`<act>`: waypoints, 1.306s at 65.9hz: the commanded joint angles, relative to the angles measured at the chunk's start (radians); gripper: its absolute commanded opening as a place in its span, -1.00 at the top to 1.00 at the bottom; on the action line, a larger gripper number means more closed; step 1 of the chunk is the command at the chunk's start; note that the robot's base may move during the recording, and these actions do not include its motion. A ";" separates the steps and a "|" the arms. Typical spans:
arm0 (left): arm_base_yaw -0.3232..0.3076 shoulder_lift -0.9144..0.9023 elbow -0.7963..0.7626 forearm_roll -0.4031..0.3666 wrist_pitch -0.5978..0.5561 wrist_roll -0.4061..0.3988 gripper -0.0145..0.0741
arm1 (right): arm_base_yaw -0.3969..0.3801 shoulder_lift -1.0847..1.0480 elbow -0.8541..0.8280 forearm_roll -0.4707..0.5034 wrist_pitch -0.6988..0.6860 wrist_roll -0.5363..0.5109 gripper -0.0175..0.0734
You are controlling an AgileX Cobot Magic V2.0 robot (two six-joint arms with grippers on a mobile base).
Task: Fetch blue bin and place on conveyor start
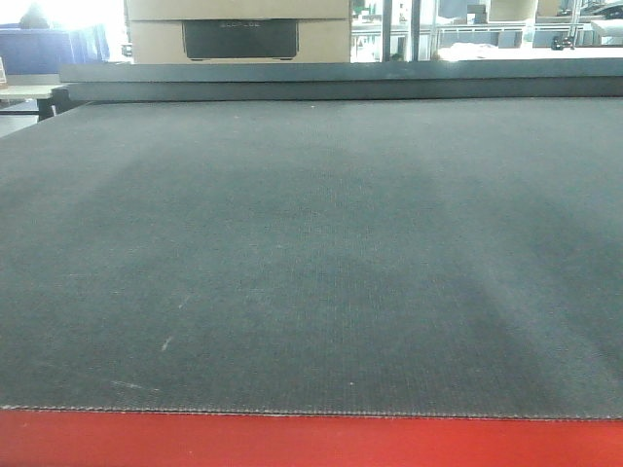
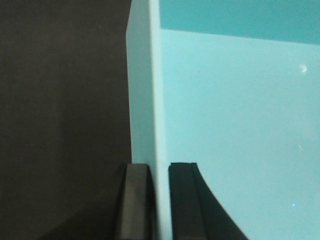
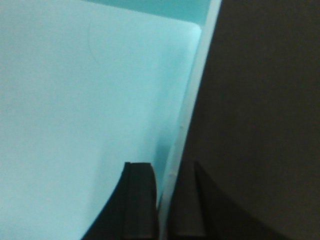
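Front view: the belt [image 1: 311,253] fills the frame, with its red strip [image 1: 311,443] along the bottom and a box [image 1: 238,29] at upper centre.

Left wrist view: my left gripper [image 2: 159,167] clenches a wall of the bin [image 2: 240,125]. The bin fills the right and the belt lies dark on the left.

Right wrist view: my right gripper [image 3: 165,170] clenches a bin wall too. The bin is on the left and the belt on the right.

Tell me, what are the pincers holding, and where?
The light turquoise plastic tub: left pincer and right pincer each clamp a wall, one finger inside, one outside.
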 commanded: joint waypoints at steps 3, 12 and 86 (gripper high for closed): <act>0.000 0.000 0.088 -0.011 -0.042 -0.010 0.92 | -0.008 0.023 0.051 -0.066 -0.011 -0.028 0.95; 0.000 0.023 0.225 -0.021 -0.168 -0.010 0.92 | -0.008 0.071 0.163 -0.066 -0.071 -0.028 0.95; 0.000 0.015 0.337 0.035 -0.122 0.001 -0.22 | -0.044 0.093 0.313 -0.072 -0.198 -0.028 -0.38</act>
